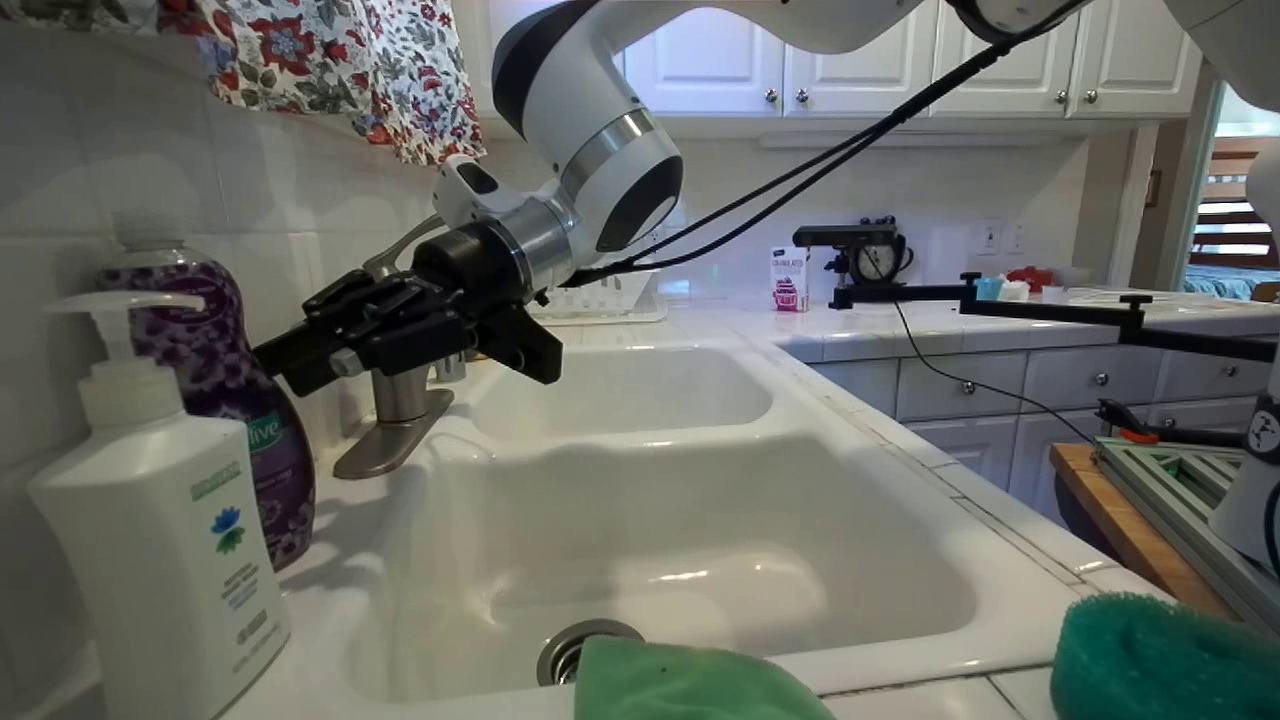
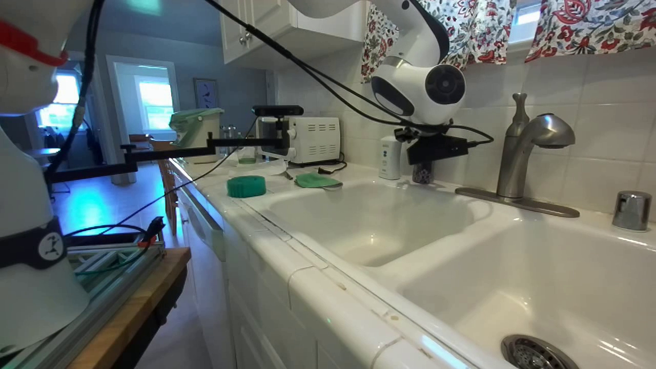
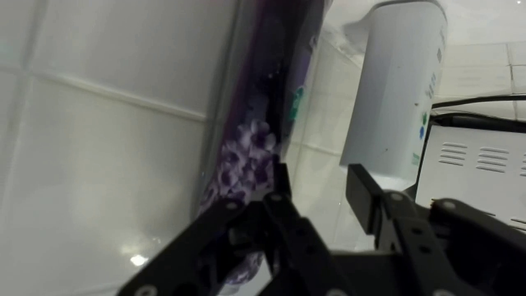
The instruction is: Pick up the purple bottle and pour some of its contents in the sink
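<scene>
The purple bottle stands upright against the tiled wall, behind the white pump bottle. In an exterior view only its lower part shows below the gripper. In the wrist view, which stands upside down, the bottle lies left of the jaws. My gripper is open and empty beside the bottle. Both fingers show with a gap between them, and the left finger overlaps the bottle's edge. I cannot tell whether it touches. The white double-basin sink lies below; its rim also shows in an exterior view.
The white pump bottle stands close to the purple bottle and also shows in the wrist view. The metal faucet rises behind the sink. A green cloth, teal sponge and toaster oven are on the counter.
</scene>
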### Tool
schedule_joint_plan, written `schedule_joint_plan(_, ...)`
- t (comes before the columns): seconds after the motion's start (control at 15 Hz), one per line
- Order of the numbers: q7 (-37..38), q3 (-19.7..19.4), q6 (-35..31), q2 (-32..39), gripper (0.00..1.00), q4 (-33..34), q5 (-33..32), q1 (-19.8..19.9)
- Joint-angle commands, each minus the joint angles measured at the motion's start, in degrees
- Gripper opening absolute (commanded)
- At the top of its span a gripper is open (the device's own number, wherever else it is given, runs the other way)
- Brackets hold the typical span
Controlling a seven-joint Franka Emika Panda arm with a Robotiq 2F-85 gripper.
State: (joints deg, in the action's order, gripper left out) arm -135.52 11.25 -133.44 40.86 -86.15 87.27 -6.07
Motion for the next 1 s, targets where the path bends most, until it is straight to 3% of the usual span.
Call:
schedule_joint_plan(0.0,-0.25,-0.98,0.65,1.43,0.45,2.23,1.11,-0.62)
schedule_joint_plan(0.67,-0.20,-1.83,0.41,1.76,0.51,2.58,0.34,-0.67)
schedule_joint_plan(0.87,0.19,-2.18,0.43,1.63,0.57,2.52,-0.09,-0.78)
schedule_joint_plan(0.93,0.08,-2.18,0.46,1.65,0.64,2.42,-0.14,-0.82)
